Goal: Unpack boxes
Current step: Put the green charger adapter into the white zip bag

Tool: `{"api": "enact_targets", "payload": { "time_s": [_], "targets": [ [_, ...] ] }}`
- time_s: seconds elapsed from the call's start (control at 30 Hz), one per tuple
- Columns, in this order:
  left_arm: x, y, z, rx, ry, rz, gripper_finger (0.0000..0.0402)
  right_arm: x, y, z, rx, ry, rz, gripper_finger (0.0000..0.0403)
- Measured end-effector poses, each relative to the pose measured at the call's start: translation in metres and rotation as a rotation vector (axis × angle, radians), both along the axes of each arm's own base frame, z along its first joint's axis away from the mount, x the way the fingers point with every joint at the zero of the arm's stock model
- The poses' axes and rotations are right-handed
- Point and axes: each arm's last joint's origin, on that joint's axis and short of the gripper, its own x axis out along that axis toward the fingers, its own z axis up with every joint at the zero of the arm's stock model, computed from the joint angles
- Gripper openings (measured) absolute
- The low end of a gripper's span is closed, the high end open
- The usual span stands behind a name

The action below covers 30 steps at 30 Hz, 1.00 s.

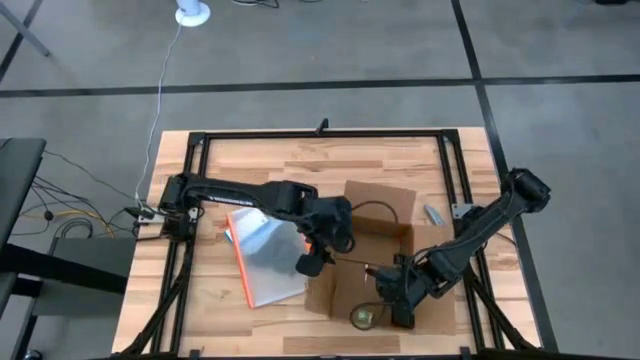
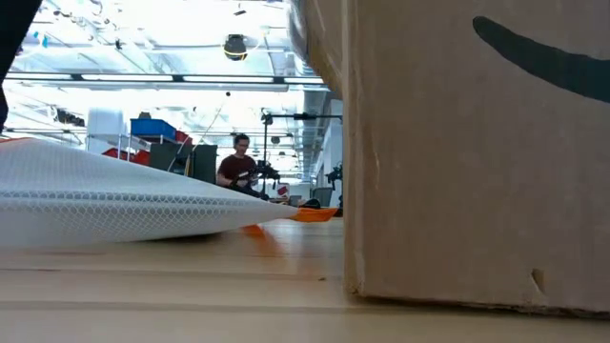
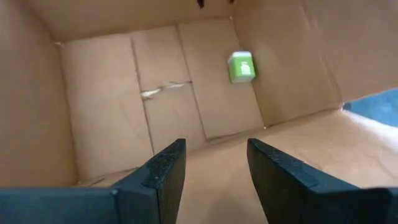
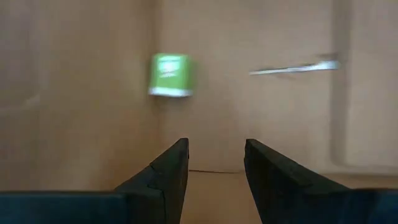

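One brown cardboard box (image 1: 370,255), open-topped, right of centre in the high view, on the wooden counter (image 1: 220,165). One flap folded out toward the top of frame, another spread toward the bottom. One small green-and-white carton (image 3: 240,67) inside, lying on the box floor near a corner; print on it too small to read. One clear pouch (image 1: 262,255) with an orange edge, flat on the counter just left of the box. One small grey object (image 1: 435,213) on the counter right of the box, near the frame rail.

Two arms, two grippers. Left gripper (image 1: 312,258) at the box's left wall, at centre of the high view; left wrist view looks down into the box past dark fingers (image 3: 166,173), jaws apart, nothing between them, green carton well beyond the tips. Right gripper (image 4: 215,163) low in the box's lower-right part in the high view; jaws apart and empty, carton ahead and off to one side, apart from the tips.

Low view: box wall fills right half of frame, part of a black curved printed mark at upper right; no legible writing. Pouch at left. One person (image 2: 235,164) seated far back in the room.
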Motion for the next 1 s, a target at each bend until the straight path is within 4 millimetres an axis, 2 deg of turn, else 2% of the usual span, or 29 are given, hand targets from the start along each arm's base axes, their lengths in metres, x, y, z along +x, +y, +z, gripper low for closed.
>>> {"api": "enact_targets", "payload": {
  "time_s": [0.13,0.3,0.4,0.5,0.6,0.83,1.0],
  "targets": [
    [0.006,0.006,-0.008,0.060,-0.033,-0.103,0.0157,0.002,0.002,-0.011,0.088,0.002,0.023,0.0141],
    [0.014,0.036,-0.003,0.090,-0.141,-0.117,0.0157,0.005,-0.001,-0.021,0.226,0.053,0.031,0.0141],
    [0.016,0.047,-0.005,0.090,-0.147,-0.104,0.0157,0.008,-0.003,-0.026,0.253,0.034,0.024,0.0141],
    [0.023,0.049,-0.019,0.129,-0.120,-0.113,0.0157,0.009,-0.007,-0.030,0.249,0.022,0.018,0.0141],
    [0.033,0.050,-0.041,0.163,-0.076,-0.131,0.0157,0.010,-0.009,-0.031,0.199,-0.014,0.056,0.0141],
    [0.048,0.050,-0.089,0.157,0.031,-0.186,0.0157,0.011,-0.003,-0.028,0.197,-0.084,0.104,0.0141],
    [0.049,0.056,-0.092,0.145,0.042,-0.174,0.0157,0.014,0.006,-0.025,0.206,-0.174,0.180,0.0141]
  ]
}}
